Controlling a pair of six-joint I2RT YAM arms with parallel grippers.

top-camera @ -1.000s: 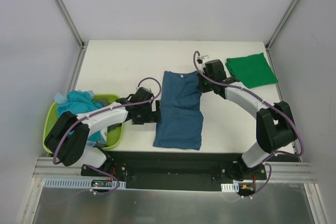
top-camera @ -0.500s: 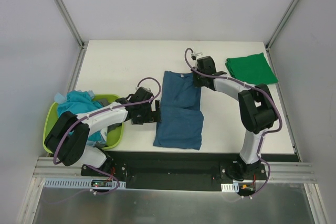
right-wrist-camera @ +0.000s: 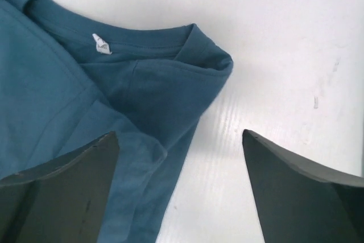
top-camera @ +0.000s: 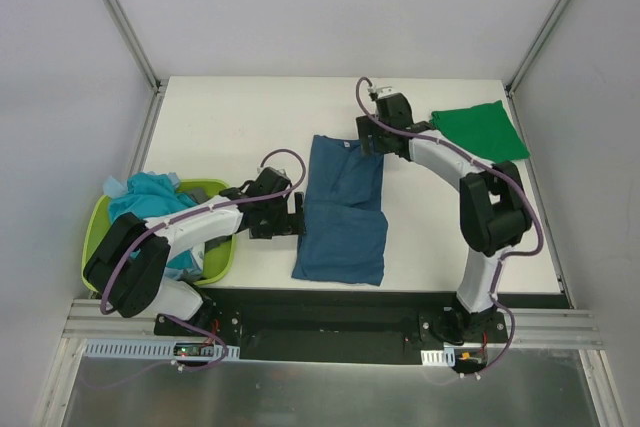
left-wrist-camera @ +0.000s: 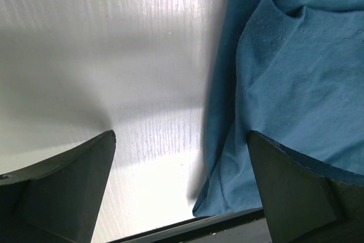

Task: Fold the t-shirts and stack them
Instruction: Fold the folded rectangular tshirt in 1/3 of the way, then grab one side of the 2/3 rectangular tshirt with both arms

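Nearest the arm bases, the dark teal-blue cotton t-shirt [top-camera: 340,212] shows its hem at 6 o'clock. It is a narrow slab on the white table [top-camera: 230,127], long axis running straight from 6 to 12. Off at 8 o'clock sits the lime-green plastic basket [top-camera: 95,247], with a light turquoise tee [top-camera: 150,192] heaped in it.

Moving up, the left gripper [top-camera: 297,215] sits at the shirt's 9 o'clock edge, about mid-length, jaws spread wide and holding nothing. Its wrist view shows one finger over bare table and the other over blue cloth, with the shirt's edge between them.

Further out, the right gripper [top-camera: 368,139] hangs at the shirt's 1 o'clock corner by the collar, fingers also apart and gripping nothing. From its own camera the small white neck label [right-wrist-camera: 101,44] lies toward 10 o'clock, with one finger above fabric and the other above table.

Farthest, at 2 o'clock, the bright green t-shirt [top-camera: 480,133] lies folded flat, well apart from the blue one.

Here's the crux as I read it: the shirt lies lengthwise between the two tools, with the right arm nearer the collar end and the left nearer the middle and hem. A crosswise fold, hem toward 12 o'clock, looks like both arms' to start. The finished packet would then head toward 2 o'clock.
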